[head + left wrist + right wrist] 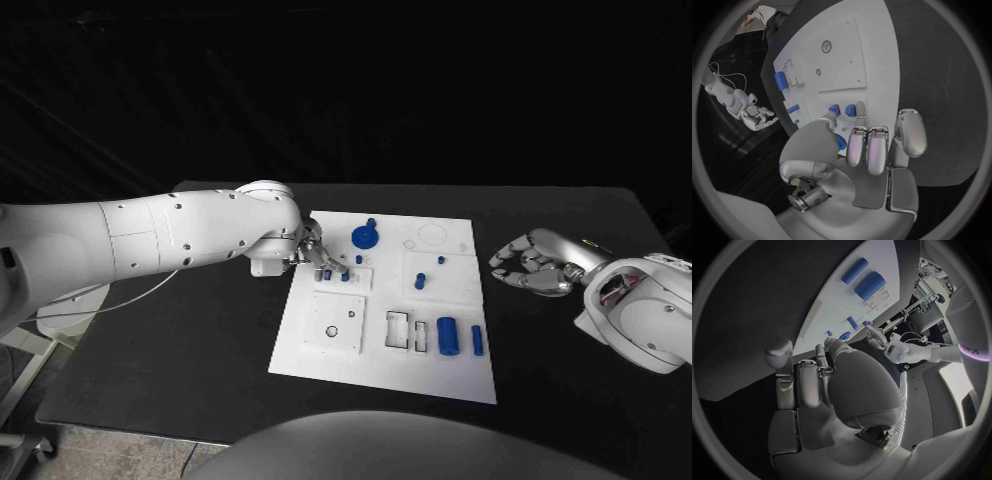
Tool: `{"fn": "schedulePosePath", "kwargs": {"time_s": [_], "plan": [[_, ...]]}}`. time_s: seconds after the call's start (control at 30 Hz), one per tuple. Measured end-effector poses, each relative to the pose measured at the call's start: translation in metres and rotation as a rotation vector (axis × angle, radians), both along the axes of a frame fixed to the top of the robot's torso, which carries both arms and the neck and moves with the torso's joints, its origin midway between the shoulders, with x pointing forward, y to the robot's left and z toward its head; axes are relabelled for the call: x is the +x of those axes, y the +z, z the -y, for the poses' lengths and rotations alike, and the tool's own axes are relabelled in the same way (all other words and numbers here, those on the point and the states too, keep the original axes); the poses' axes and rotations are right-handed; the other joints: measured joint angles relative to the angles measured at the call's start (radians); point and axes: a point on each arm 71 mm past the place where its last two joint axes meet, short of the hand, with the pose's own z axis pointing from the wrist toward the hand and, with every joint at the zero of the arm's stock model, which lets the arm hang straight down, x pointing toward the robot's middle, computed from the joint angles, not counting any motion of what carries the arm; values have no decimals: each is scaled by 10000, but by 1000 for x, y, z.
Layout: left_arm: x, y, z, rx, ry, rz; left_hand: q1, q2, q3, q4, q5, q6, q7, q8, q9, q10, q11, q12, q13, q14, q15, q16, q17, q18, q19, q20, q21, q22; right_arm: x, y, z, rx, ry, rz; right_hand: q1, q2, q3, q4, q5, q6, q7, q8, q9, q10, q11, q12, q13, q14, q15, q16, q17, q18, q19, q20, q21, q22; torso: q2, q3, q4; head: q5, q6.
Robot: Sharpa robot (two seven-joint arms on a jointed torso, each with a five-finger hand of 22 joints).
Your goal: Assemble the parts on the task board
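- The task looks early to midway, as I judge it — the white task board (378, 375) carries several blue parts, some seemingly seated, others loose.
- Near its front edge a fat blue cylinder (447, 336) and a slim blue rod (477, 340) lie flat beside empty rectangular slots (405, 331); I take these as still to be fitted.
- A round blue disc (366, 237) sits near the far edge, a short blue peg (420, 282) mid-board.
- The left hand (315, 254) hovers over small blue pieces (845, 109) at the board's left side; whether its fingers pinch one I cannot tell.
- The right hand (535, 263) waits off the board on the black table (173, 360), fingers curled in, holding nothing.
- The board is matte and flat, the parts smooth plastic, the hands polished metal.
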Motion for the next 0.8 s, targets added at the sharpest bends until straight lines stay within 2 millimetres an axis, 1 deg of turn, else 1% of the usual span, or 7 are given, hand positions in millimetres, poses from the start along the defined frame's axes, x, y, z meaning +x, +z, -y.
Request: {"fn": "schedulePosePath", "kwargs": {"time_s": [0.1, 0.33, 0.43, 0.47, 0.57, 0.7, 0.8], "plan": [[1, 0, -1, -13, 47, 39, -162, 162, -157, -7, 247, -83, -17, 60, -7, 0, 0, 0, 0, 0, 0, 0, 0, 1, 0, 0, 0, 7, 0, 0, 0, -9, 0, -15, 0, 0, 0, 0, 0, 0, 0, 0, 0, 0, 0, -2, 2, -28, 28, -24, 0, -1, -23, -23, -52, 0, 0, 1, -1, 1, 0], [1, 0, -2, -90, 193, 192, -147, 320, -449, -25, 542, -115, -22, 408, 136, 0, -1, 0, 0, 0, 0, 0, 0, 1, 36, 36, 13, 6, 0, -1, -1, -24, 15, -46, 0, 0, 0, 0, 0, 0, 0, 0, 0, 0, 0, -39, 8, -37, 37, -40, 0, -1, -37, -37, -59, 0, 1, 3, -1, 8, 0], [0, -1, -2, -151, 271, 286, 150, 455, -569, -41, 1104, -93, -72, 640, 243, 0, -1, 0, 0, 0, 0, 0, -1, 1, 58, 14, 90, 5, 0, -1, -1, -27, 16, -51, 0, 0, 0, 0, 0, 0, 0, 0, 0, 0, 0, -39, 6, -1, 73, -40, 0, -1, -74, -1, -59, -16, 1, 3, 0, 8, 0], [-1, -1, -3, -166, 288, 309, 188, 452, -579, -33, 1162, -99, -77, 660, 251, 0, -1, 0, 0, 0, 0, 0, 0, 2, 61, 12, 90, 6, 0, -1, -1, -28, 16, -52, 0, 0, 0, 0, 0, 0, 0, 0, 0, 0, 0, -39, 5, -1, 73, -40, 0, -1, -74, -1, -59, -16, 1, 3, 0, 8, 0], [-2, -1, -3, -234, 348, 395, 714, 392, -626, -62, 1921, -153, -130, 850, 322, 0, -1, 0, 0, 0, 0, 0, 0, 2, 74, -2, 98, 5, 0, -1, -1, -31, 15, -58, 0, 0, -1, 0, 0, 0, 0, 0, 0, 0, 0, -39, 2, -1, 73, -40, 0, -1, -74, -1, -59, -16, 1, 3, 0, -4, 0], [-5, 0, -4, -327, 381, 479, 1164, 332, -626, -62, 2621, -204, -164, 947, 335, 0, -1, 0, 0, 0, 0, 0, 0, 2, 74, -2, 98, 5, 0, -1, 0, -37, 9, -66, 0, 0, -1, 0, 0, 0, 0, 0, 0, 0, 0, -39, 0, -1, 73, -40, 0, -2, -74, -1, -59, -15, 1, 2, -1, -10, 0], [-8, 1, -5, -369, 383, 526, 1437, 279, -626, -62, 3252, -333, -163, 1017, 315, 0, -2, 0, 0, 0, 0, 0, 0, 1, 74, -2, 98, 4, 0, -1, 0, -41, 4, -69, 0, 0, -1, 0, 0, 0, 0, 0, 0, 0, 0, -39, -1, -1, 72, -40, 0, -1, -73, -1, -59, -16, 0, 2, -1, -11, 0]]}}
